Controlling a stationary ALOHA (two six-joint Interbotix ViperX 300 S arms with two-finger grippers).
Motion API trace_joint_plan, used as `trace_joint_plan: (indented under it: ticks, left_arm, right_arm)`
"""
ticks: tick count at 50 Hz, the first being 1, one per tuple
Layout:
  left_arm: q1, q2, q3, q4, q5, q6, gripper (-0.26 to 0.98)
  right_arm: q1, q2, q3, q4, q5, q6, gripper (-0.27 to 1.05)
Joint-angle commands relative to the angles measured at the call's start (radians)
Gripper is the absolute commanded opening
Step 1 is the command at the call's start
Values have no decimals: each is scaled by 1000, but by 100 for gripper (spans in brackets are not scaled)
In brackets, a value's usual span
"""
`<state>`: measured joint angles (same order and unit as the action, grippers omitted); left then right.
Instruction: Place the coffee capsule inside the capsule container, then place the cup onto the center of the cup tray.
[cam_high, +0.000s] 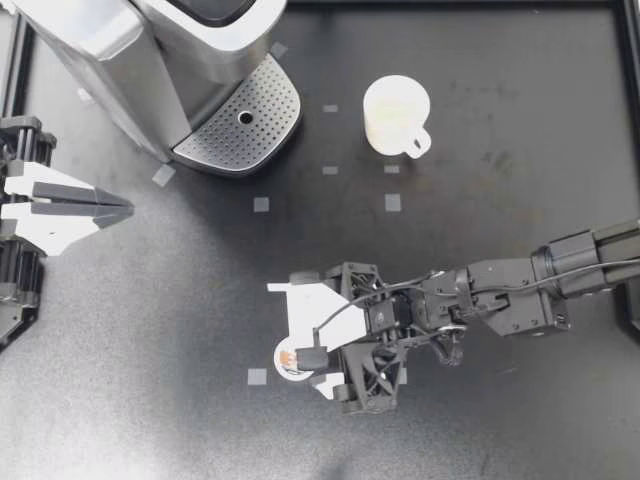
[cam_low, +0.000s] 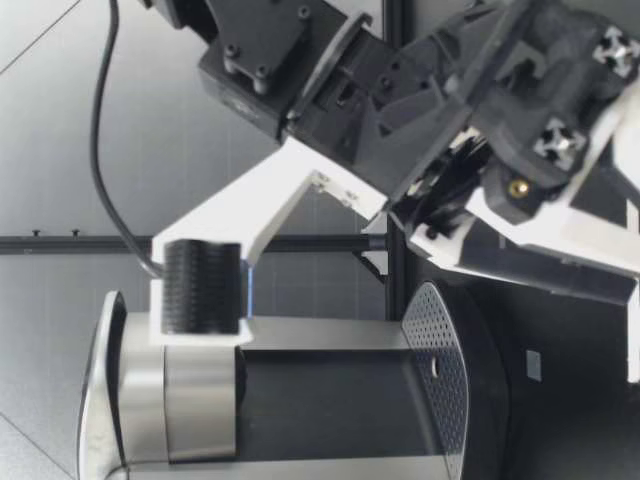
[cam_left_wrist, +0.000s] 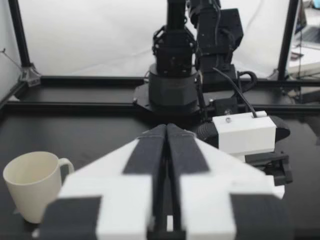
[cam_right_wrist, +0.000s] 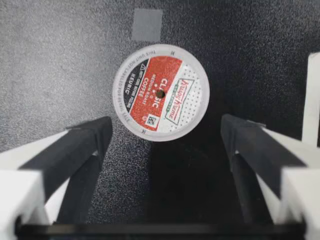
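Observation:
The coffee capsule lies foil-up on the black table near the front middle. My right gripper hangs over it, open. In the right wrist view the capsule lies just ahead of the open gripper, touching neither of the black pads. The cream cup stands upright at the back, to the right of the coffee machine's perforated cup tray. My left gripper rests shut and empty at the left edge; its wrist view shows the cup beside the shut fingers.
The silver coffee machine fills the back left corner. Small grey tape squares dot the table. In the low view a gripper looms close, one black pad in front of the machine.

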<state>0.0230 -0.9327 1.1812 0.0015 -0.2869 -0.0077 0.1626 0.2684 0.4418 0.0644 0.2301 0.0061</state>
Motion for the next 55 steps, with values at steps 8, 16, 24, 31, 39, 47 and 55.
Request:
trace_joint_plan:
  ticks: [8,16,24,31,39,47,55]
  left_arm:
    - [2,3,-14,0,-3,2,5]
    - [2,3,-14,2,-5,2,5]
    - [2,3,-12,0,-5,5,5]
    - [2,3,-11,0,-5,5,5]
    - [2,2,-8,0,-5,5,5]
    - [0,-2,-6,0,-5,5,5]
    - [2,-3,-6,0,-3,8,5]
  right_arm:
    - [5,0,-32,0,-11,-5,86]
    - [5,9,-48,0,-11,-11,86]
    - [5,21,-63,0,-11,-12,86]
    - [5,32,-77,0,-11,-15,86]
    - [5,40,-84,-2,-9,-15,86]
    - [5,43,-89,0,2,-14,85]
    - [5,44,-94,0,8,-14,80]
